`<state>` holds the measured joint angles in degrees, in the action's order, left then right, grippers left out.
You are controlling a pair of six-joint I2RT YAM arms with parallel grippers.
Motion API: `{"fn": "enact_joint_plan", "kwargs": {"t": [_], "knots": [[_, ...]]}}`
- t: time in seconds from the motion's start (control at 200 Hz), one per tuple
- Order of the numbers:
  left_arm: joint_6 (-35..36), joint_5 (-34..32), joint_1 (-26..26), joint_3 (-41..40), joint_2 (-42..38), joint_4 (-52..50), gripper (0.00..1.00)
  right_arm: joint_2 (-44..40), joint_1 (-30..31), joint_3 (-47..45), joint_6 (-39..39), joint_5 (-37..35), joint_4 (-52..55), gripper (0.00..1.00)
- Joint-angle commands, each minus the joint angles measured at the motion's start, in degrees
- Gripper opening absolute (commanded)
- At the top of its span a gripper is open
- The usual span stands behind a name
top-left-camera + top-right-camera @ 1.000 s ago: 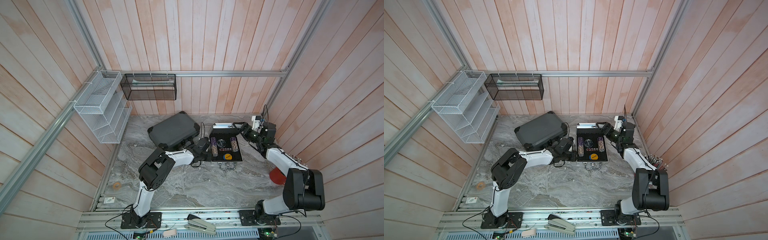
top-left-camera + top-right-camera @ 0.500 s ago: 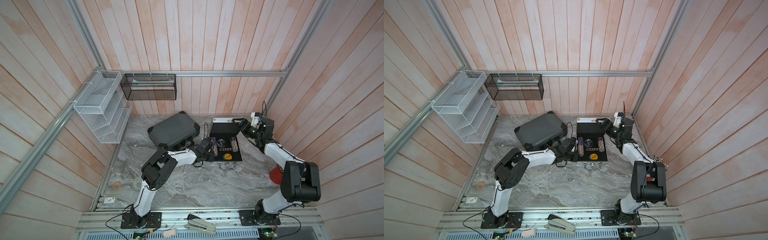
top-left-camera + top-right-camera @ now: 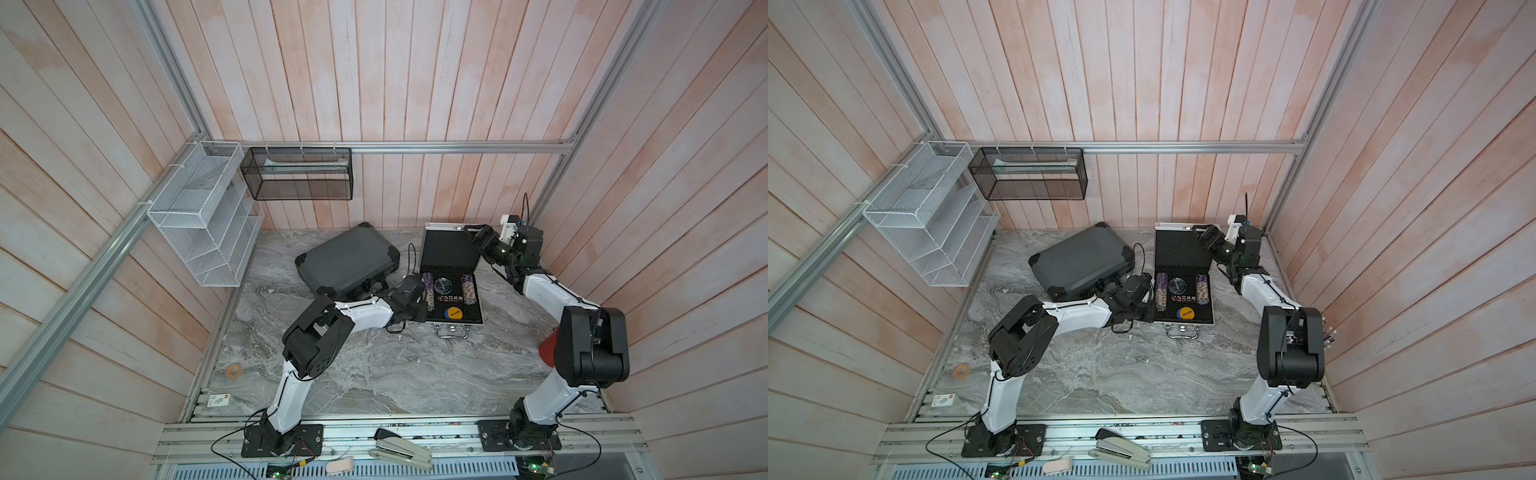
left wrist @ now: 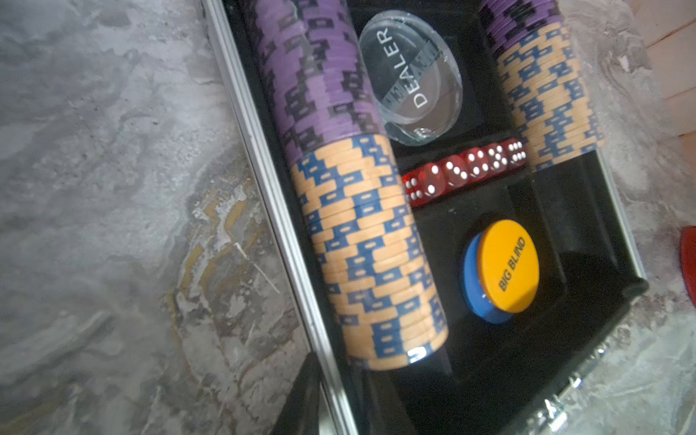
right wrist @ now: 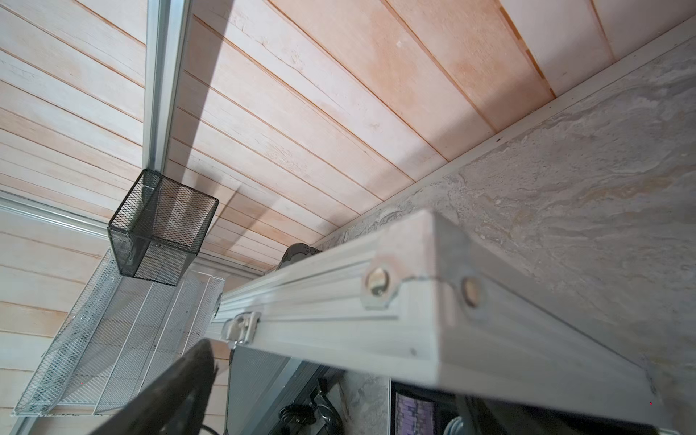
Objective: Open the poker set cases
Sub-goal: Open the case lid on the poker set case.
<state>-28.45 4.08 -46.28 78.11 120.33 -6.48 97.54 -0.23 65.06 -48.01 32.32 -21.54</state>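
The dark grey case (image 3: pixel 347 259) (image 3: pixel 1081 259) lies shut at the back of the table. Beside it the silver case (image 3: pixel 457 325) (image 3: pixel 1183 324) stands open, its black-lined lid (image 3: pixel 449 249) (image 3: pixel 1181 249) raised towards the back wall. Chip rows (image 4: pixel 357 226), dice and buttons fill its base. My left gripper (image 3: pixel 419 309) (image 4: pixel 339 406) is shut on the base's left side wall (image 4: pixel 263 169), with one finger (image 4: pixel 301 395) outside the rim. My right gripper (image 3: pixel 476 237) (image 5: pixel 339 376) is open around the lid's upper right corner (image 5: pixel 376 301); one finger (image 5: pixel 169 395) shows apart from the lid.
A white wire rack (image 3: pixel 199 216) and a black mesh basket (image 3: pixel 297 174) hang on the walls at the back left. A red object (image 3: pixel 547 347) sits behind the right arm. A tape roll (image 3: pixel 234 370) lies front left, a stapler (image 3: pixel 401 451) on the front rail.
The silver case's lid has swung further up and back, with my right gripper following its corner towards the wall. My left gripper's jaws have closed in on the base's side wall.
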Motion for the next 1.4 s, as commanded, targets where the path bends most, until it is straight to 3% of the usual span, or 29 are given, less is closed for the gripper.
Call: {"fn": "enact_joint_plan", "kwargs": {"t": [0.0, 0.48, 1.395], "knots": [[2.5, 1.3, -0.1, 0.1, 2.0, -2.2, 0.23, 1.2, -0.1, 2.2, 1.0, -2.8, -0.2, 0.98], [1.9, 2.7, -0.9, 4.6, 4.5, -3.7, 0.22, 2.9, -2.4, 4.2, 1.3, -2.6, 0.7, 0.98], [-5.5, 11.0, -3.1, 22.5, 16.8, -4.7, 0.27, 2.9, -12.7, 3.4, 4.0, 2.3, 2.4, 0.98]]}}
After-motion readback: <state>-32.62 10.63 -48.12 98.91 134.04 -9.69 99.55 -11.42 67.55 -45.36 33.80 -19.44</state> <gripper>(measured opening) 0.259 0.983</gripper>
